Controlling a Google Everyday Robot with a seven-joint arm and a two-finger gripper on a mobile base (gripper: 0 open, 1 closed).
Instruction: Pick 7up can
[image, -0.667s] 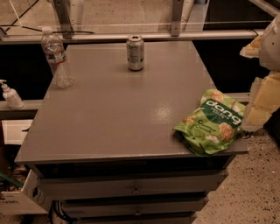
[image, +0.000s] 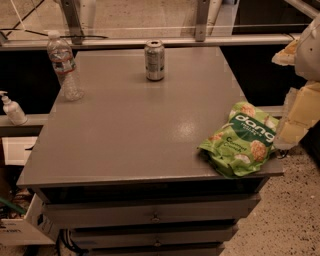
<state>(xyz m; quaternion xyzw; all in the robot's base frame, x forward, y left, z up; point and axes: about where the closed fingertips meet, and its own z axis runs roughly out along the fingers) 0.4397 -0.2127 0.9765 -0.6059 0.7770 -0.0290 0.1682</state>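
Note:
The 7up can (image: 154, 60), silvery-green with a silver top rim, stands upright near the far edge of the grey table (image: 130, 125), a little right of centre. My gripper (image: 298, 116) shows as cream-coloured parts at the right edge of the camera view, beyond the table's right side and next to the green snack bag. It is well to the right of the can and nearer to the camera, and it holds nothing that I can see.
A clear plastic water bottle (image: 64, 66) stands at the table's far left. A green snack bag (image: 242, 140) lies at the front right corner, overhanging the edge. A soap dispenser (image: 12, 108) sits on a ledge to the left. Drawers (image: 155, 215) run below the tabletop.

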